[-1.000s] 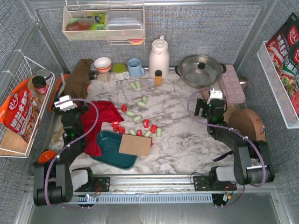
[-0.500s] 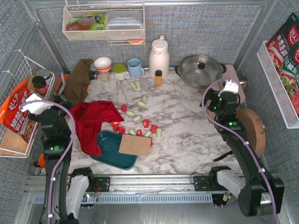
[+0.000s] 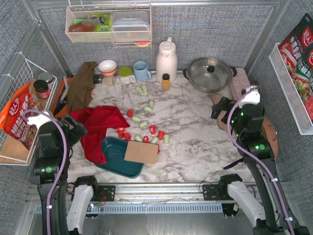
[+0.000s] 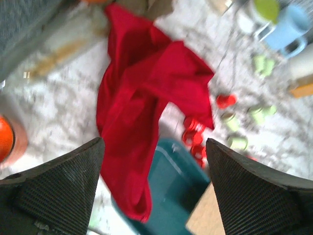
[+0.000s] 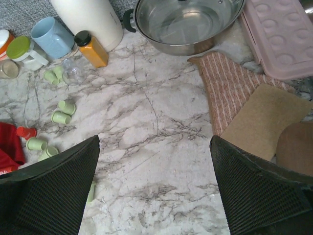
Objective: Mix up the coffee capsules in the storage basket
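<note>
Hovering: both my arms hang above the counter [image 3: 195, 142]; neither touches anything.
State, left gripper [image 4: 152, 147]: fingers spread wide, nothing between them.
State, right gripper [image 5: 152, 142]: fingers also spread and empty, over bare marble short of the steel pan [image 5: 188, 19].
Place, storage basket [image 3: 112, 154]: near-left part of the counter. A red cloth [image 3: 98, 125] is draped over its left end and a cardboard sheet [image 3: 142, 152] lies across its right end.
Long axis, basket: diagonal in the top view, far-left to near-right.
Place, coffee capsules [image 3: 152, 129]: red and green, loose on the counter just beyond the basket's far rim. A few more green ones lie near the blue mug [image 3: 142, 71].
Contents, basket: the left wrist view is blurred. Some red ones sit right at the rim, and I cannot tell whether they are inside or outside.
Bearing from left: the basket is near, to my right and toward the near edge.
Bearing from right: the basket is well apart, to my left across open marble.
Nearer arm: left.
Judgement: mixing has not begun. The cloth and the cardboard probably block access to the basket.
</note>
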`<state>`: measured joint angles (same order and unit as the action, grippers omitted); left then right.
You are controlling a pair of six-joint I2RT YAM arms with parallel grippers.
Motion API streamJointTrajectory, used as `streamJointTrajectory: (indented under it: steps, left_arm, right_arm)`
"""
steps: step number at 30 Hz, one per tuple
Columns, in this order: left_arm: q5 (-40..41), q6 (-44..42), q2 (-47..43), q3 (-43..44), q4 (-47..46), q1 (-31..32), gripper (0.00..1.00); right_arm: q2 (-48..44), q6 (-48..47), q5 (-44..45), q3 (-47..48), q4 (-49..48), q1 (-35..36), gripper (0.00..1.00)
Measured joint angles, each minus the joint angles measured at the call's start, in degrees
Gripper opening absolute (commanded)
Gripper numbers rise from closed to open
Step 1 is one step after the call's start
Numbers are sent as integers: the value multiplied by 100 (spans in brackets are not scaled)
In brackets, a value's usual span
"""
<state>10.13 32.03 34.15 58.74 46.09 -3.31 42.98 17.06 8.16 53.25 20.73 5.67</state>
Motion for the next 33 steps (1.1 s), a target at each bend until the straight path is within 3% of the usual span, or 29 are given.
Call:
streamJointTrajectory:
  steps: [6,14,24,33]
  left_arm:
    - [-66,302,-382,-686,1054,7,80]
    - [-374,645,-737,-1482,1523,7,70]
    - [-710,675,28,-1517,1478,35,66]
    - [-525,695,802,-1145,1213,442,69]
  right_arm:
    - [-323,-127,-2,-363,142,68,99]
    - [-293,-138,-155,-546,66,76,99]
    - [-291,-66,-308,-629,-85,118,99]
    - [-55,-35,-393,-649,-166,114,99]
